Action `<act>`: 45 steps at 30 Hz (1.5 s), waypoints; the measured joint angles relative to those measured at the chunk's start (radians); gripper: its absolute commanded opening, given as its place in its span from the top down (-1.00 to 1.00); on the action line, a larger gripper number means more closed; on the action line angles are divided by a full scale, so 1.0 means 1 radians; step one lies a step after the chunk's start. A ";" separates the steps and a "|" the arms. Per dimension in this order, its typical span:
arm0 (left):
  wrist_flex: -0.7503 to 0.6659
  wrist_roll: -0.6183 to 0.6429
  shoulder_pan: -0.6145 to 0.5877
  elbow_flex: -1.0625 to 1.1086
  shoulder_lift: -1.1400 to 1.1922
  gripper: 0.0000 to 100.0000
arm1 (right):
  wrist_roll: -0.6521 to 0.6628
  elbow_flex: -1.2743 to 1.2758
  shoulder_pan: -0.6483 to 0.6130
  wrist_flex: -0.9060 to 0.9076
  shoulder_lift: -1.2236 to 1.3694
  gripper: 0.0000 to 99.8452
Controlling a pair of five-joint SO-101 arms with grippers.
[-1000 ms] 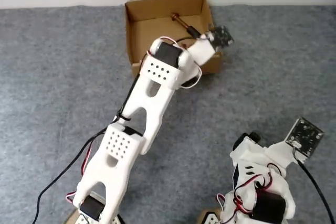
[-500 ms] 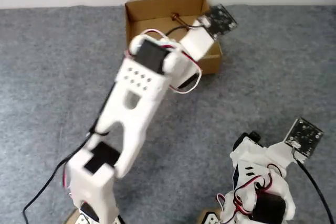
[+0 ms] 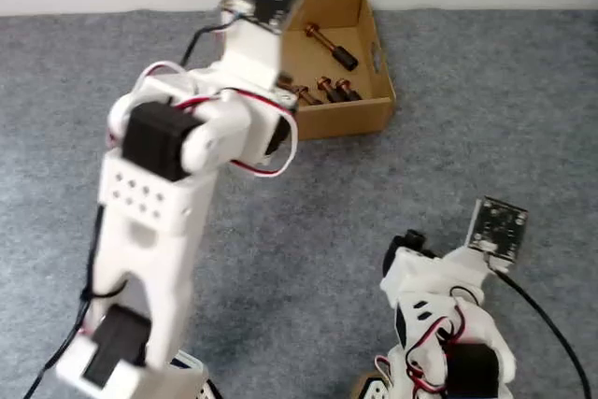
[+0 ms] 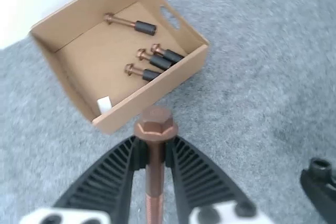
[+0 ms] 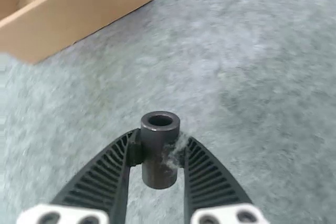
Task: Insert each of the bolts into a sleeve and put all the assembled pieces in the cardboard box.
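From above, the cardboard box (image 3: 381, 63) sits on grey carpet (image 3: 486, 137). Four assembled pieces (image 3: 322, 91) lie inside it, one apart from a cluster of three. The left arm (image 3: 177, 184) rises beside the box, and the right arm (image 3: 448, 324) is well apart from it.

From the left wrist, the left gripper (image 4: 156, 145) is clamped on a copper bolt (image 4: 155, 129). The bolt's head pokes past the fingertips and its shank runs back between the fingers. The box lies just beyond the fingertips.

From the right wrist, the right gripper (image 5: 160, 145) is clamped on a dark sleeve (image 5: 159, 156) with its open bore facing the camera. A corner of the box lies well ahead of the fingertips.
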 measured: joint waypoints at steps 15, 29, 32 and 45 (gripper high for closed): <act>-0.315 0.127 0.000 0.686 -0.664 0.99 | 0.107 0.000 -0.206 -0.032 0.002 0.98; -0.965 0.181 0.008 1.619 -1.392 0.99 | 0.473 0.000 -0.532 -0.316 0.008 0.98; -1.023 0.241 0.009 1.743 -1.519 0.99 | 0.528 0.018 -0.572 -0.376 0.009 0.98; -0.944 0.445 0.078 1.715 -1.636 0.99 | 0.669 0.126 -0.657 -0.612 0.009 0.98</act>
